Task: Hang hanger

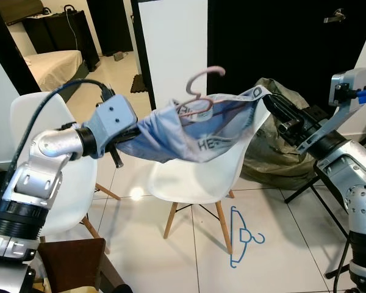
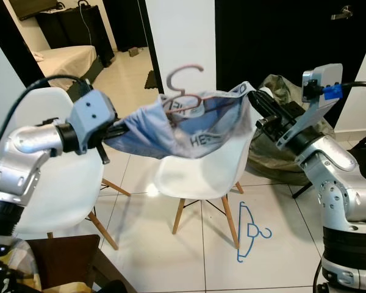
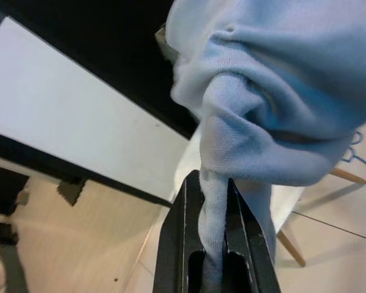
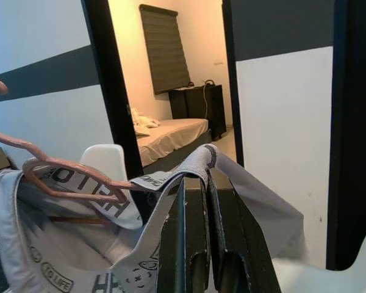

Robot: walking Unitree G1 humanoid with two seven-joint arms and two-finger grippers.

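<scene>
1. Left eye view: white moulded plastic chair with wooden legs (image 1: 195,177) stands centre on the pale tiled floor (image 1: 280,244); second white chair (image 1: 36,122) at the robot's left.
2. Olive-green crumpled bag (image 1: 274,152) sits on the floor behind the centre chair, by the dark wall.
3. Light blue knit garment with grey printed waistband (image 1: 189,131) hangs stretched in the air above the centre chair, between both grippers.
4. Left gripper (image 3: 213,201) clenched on a bunched blue end of the garment.
5. Right gripper (image 4: 198,183) clamped on the grey waistband edge.
6. Pink plastic hanger (image 1: 198,91) sits inside the garment, hook sticking up above the waistband.
7. Blue plastic hanger (image 1: 244,237) lies flat on the floor, just beside the centre chair's front leg.
</scene>
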